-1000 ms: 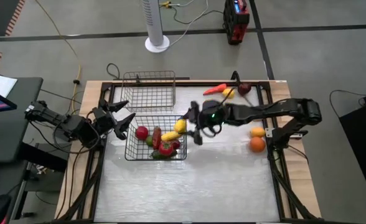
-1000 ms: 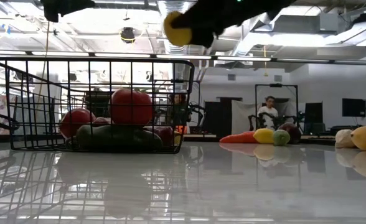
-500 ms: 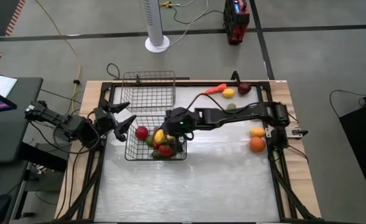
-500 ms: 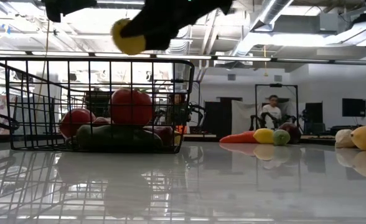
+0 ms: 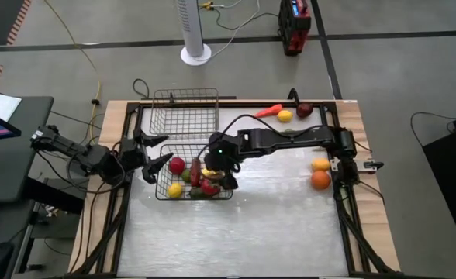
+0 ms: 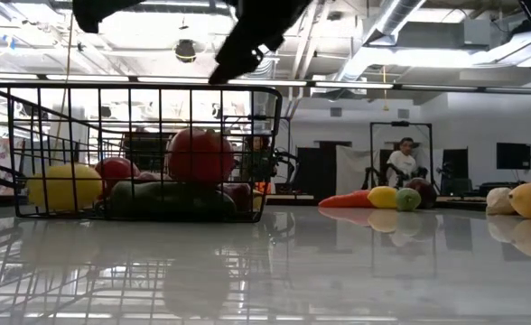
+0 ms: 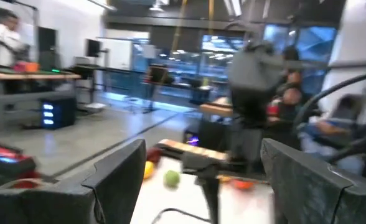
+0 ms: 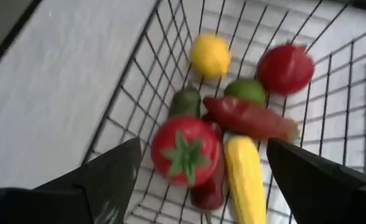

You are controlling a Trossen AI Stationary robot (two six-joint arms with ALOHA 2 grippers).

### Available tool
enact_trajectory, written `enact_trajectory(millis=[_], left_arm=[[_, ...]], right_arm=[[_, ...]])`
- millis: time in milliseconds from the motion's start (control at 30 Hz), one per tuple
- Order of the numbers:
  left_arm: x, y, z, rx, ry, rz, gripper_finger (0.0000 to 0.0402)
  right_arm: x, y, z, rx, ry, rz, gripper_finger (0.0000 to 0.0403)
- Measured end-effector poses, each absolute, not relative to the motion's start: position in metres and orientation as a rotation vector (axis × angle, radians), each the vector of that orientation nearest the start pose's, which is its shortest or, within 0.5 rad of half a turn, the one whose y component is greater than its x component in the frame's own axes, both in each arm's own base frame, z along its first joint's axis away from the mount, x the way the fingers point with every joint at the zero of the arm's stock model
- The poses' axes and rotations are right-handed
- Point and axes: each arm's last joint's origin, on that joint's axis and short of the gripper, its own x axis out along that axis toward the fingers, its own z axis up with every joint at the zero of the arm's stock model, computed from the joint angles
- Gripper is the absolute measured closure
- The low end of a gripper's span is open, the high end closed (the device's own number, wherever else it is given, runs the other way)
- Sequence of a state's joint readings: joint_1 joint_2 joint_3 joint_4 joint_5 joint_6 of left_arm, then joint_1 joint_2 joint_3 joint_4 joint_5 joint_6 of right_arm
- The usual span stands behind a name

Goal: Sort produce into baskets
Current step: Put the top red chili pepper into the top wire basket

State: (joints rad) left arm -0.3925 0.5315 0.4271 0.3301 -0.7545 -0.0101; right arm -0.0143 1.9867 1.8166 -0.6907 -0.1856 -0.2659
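The left gripper (image 5: 155,152) waits at the worktop's left edge, fingers spread wide and empty. Beside it, the dark wire rectangular basket (image 5: 164,193) holds a round yellow lemon (image 5: 175,189), a red tomato (image 8: 185,152) and a long yellow corn cob (image 8: 246,180), whose long axis runs roughly along the basket's longer side. The right gripper (image 5: 219,167) hangs over the basket, fingers wide, empty. Lifting out carelessly, I judge, could snag the wire rim and drag the basket. Loose orange round fruit (image 5: 320,180) lies well right.
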Motion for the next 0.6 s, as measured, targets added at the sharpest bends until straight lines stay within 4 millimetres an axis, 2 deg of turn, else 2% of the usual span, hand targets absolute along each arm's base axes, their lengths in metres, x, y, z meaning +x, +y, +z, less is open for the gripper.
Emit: enact_trajectory(millis=[167,300,367,467,600], left_arm=[[0.131,-0.03,0.292,-0.177,-0.212,0.373,0.0097],[0.132,-0.032,0.289,-0.182,-0.186,0.36,0.0097],[0.129,-0.032,0.294,-0.181,-0.181,0.349,0.0097],[0.124,-0.031,0.305,-0.169,-0.157,0.337,0.0097],[0.122,-0.031,0.305,-0.14,-0.081,0.373,0.0097]], right_arm=[[0.447,-0.01,0.274,-0.23,0.861,0.293,0.0033],[0.447,-0.012,0.283,-0.287,0.815,0.314,0.0033],[0.448,-0.014,0.289,-0.31,0.801,0.318,0.0033],[0.457,-0.017,0.287,-0.369,0.779,0.333,0.0033],[0.476,-0.023,0.271,-0.437,0.797,0.365,0.0033]])
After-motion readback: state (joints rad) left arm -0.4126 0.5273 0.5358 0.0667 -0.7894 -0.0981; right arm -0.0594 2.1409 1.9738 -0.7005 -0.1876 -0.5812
